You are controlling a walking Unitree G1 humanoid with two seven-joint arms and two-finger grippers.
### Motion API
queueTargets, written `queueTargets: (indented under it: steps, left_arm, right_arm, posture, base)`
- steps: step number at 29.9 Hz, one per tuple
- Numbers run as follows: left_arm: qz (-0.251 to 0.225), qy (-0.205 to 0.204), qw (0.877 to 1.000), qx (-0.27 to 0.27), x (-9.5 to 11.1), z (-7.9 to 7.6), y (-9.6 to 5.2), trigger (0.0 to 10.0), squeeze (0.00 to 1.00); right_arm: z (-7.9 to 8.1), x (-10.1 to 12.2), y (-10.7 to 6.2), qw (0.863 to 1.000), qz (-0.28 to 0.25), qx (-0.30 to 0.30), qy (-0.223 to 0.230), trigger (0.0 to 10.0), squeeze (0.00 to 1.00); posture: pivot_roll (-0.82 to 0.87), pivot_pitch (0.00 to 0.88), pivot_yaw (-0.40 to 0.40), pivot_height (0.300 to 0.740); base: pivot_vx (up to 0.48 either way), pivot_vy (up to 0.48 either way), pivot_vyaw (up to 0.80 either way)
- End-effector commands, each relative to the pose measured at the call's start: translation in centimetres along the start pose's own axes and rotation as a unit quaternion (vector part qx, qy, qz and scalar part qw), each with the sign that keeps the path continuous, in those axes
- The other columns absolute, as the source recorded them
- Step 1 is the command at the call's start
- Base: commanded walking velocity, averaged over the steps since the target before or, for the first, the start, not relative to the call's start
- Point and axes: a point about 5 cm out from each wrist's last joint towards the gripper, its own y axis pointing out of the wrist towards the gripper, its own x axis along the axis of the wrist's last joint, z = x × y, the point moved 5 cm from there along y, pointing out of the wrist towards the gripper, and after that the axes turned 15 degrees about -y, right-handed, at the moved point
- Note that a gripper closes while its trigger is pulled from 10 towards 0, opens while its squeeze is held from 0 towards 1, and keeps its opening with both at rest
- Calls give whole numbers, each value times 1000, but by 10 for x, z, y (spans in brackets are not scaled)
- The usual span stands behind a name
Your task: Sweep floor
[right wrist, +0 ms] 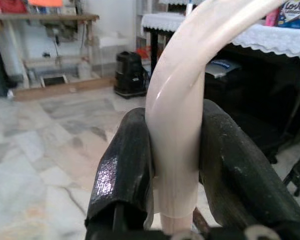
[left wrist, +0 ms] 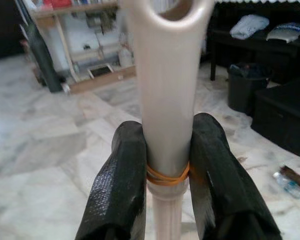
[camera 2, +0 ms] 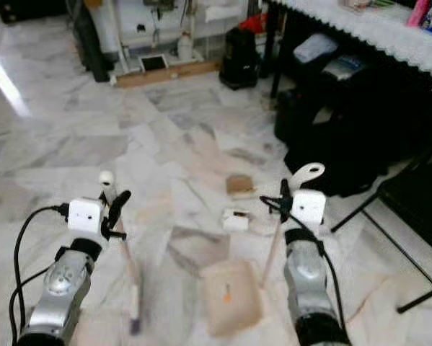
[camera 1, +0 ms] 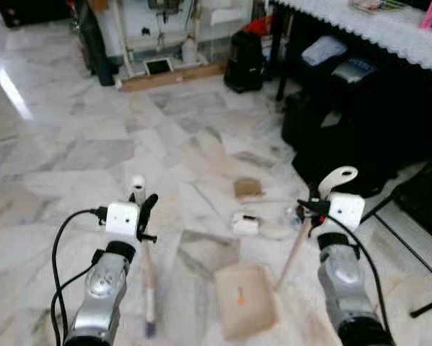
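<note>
Open marble floor (camera 1: 93, 144) beyond dustpan (camera 1: 246, 299)

a cream broom (camera 1: 148, 281) stands nearly upright over the marble floor (camera 1: 93, 158), its handle top rounded with a hole, bristle end low and purple-tinged. a cream long-handled dustpan (camera 1: 246, 299) rests flat on the floor beside it, handle slanting up, a small orange speck on its pan.

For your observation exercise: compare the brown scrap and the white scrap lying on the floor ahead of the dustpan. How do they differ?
The brown scrap is tan all over; the white scrap is white with a small dark mark. The brown scrap lies farther from the dustpan; the white scrap lies nearer it. Both rest flat on the marble floor, apart from each other.
</note>
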Motion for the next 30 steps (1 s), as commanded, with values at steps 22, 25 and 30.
queueTargets:
  steps: [22,25,30]
  left_arm:
    - [-19,12,1000,-6,11,0,3,10000,0]
    - [-19,12,1000,-6,11,0,4,10000,0]
    - [-19,13,1000,-5,11,1,4,10000,0]
  right_arm:
    - [9,15,5,1000,-25,4,18,10000,0]
    - [9,15,5,1000,-26,3,18,10000,0]
    - [8,15,5,1000,-25,2,17,10000,0]
  posture:
    - [6,46,-12,740]
    - [5,53,-12,740]
    - [5,56,-12,740]
  base:
    - [354,0,0]
    - [352,0,0]
    - [352,0,0]
